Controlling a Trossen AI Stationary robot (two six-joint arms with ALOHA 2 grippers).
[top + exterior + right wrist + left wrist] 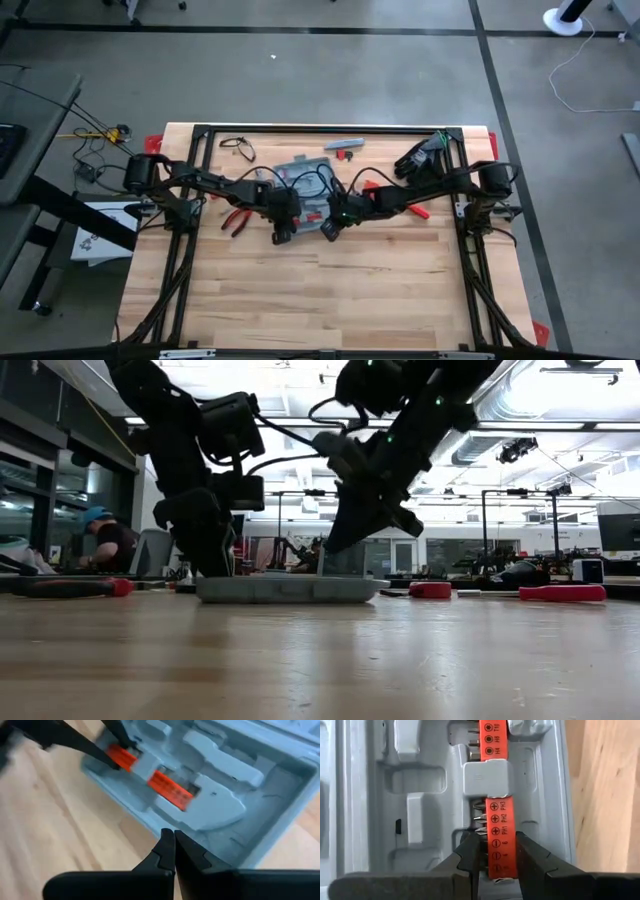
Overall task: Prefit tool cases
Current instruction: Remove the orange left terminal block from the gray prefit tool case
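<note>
From above, the case (300,172) is lying open on the far middle of the table (320,300), and both arms are reaching in over it: the left gripper (281,235) is sitting at its near left side, the right gripper (329,232) at its near right side. Red pliers (236,220) are lying left of the case, black gloves (420,158) are resting at the far right, and a slim grey bar (342,144) is lying beyond the case. At table level, the case (292,589) is sitting flat, with the left gripper (213,565) planted on its left end and the right gripper (335,545) leaning down onto its right part; a person in a blue cap (108,540) is sitting in the room behind. On the left wrist, the left gripper (498,855) is pinching the end of an orange bit strip (496,820), one finger on each side, the strip lying in the case (380,795) under a grey clip (486,777). On the right wrist, the right gripper (174,851) is showing fingers pressed together, empty, hovering just at the rim of the case (225,805), while the strip (167,787) is lying inside.
</note>
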